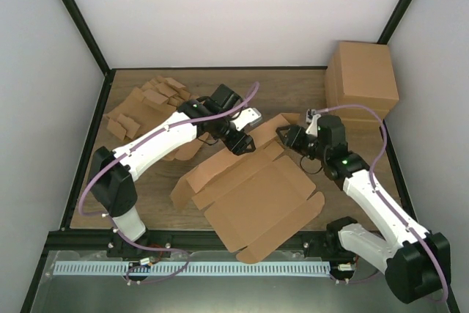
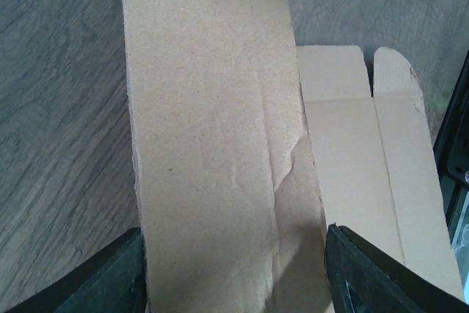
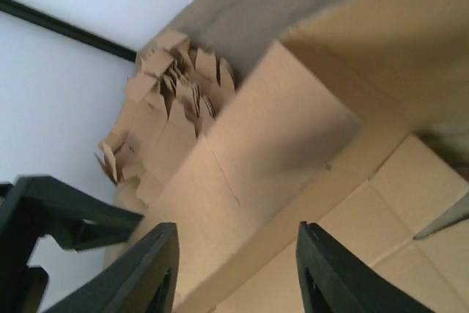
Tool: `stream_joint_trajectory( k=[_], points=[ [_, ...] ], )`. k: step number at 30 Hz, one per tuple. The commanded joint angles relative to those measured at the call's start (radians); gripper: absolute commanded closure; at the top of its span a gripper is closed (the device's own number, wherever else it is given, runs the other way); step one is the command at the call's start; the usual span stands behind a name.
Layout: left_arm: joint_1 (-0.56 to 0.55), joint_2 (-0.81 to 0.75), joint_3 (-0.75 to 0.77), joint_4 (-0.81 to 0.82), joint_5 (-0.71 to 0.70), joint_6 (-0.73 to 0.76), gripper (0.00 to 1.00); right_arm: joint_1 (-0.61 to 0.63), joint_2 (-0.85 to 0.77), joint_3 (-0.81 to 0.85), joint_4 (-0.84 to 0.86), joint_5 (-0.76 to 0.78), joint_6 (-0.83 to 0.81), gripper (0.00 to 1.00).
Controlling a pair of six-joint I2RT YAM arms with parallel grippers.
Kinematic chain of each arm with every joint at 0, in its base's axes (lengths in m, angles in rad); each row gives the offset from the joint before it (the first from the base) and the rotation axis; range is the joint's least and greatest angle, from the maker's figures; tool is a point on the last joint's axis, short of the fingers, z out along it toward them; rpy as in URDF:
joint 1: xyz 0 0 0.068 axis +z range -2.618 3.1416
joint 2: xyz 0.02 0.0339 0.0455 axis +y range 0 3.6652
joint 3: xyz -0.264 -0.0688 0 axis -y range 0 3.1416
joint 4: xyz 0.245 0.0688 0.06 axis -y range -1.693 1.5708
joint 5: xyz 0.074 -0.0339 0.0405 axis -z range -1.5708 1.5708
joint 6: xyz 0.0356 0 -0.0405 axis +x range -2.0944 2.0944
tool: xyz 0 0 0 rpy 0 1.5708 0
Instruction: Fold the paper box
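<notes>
Cardboard, plain and brown, was what I had under both tools: the paper box (image 1: pixel 256 203) lay opened out near the middle of the bench (image 1: pixel 146 196), its broad panels reaching toward the near edge and its far flaps lifted. I had the left gripper (image 1: pixel 240 143) at the box's far side with its jaws apart, one finger (image 2: pixel 110 276) on either side of a long creased panel. It pinched the strip edge to edge, I judged so the panel could be steered upright along its fold. The right gripper (image 1: pixel 284 135) was moving just beside it toward the right edge, jaws also apart, facing a raised flap, probably to brace that side. Only the left tool had anything clamped. The heap of blanks (image 1: pixel 146 108) in the far left corner and the stack of boxes (image 1: pixel 361 82) in the far right corner lay well apart from the work, so folding looked barely begun.
</notes>
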Motion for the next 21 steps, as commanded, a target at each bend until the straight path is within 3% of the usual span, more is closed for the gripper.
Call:
stream_joint_trajectory(
  k=[1, 3, 6, 12, 21],
  points=[
    [-0.007, 0.029, -0.012, -0.012, 0.027, 0.003, 0.35, -0.002, -0.015, 0.121, -0.065, 0.131, -0.286, 0.49],
    [-0.006, 0.027, -0.012, -0.012, 0.026, 0.003, 0.35, -0.002, 0.019, 0.189, -0.128, 0.188, -0.372, 0.47],
    [-0.008, 0.024, -0.012, -0.015, 0.030, 0.003, 0.35, -0.002, 0.084, 0.288, -0.184, 0.230, -0.473, 0.55],
    [-0.010, 0.020, -0.012, -0.017, 0.031, 0.003, 0.35, -0.004, 0.238, 0.361, -0.232, 0.241, -0.529, 0.98],
    [-0.013, 0.020, -0.016, -0.019, 0.038, 0.003, 0.35, -0.007, 0.318, 0.223, -0.132, 0.093, -0.464, 0.99]
  ],
)
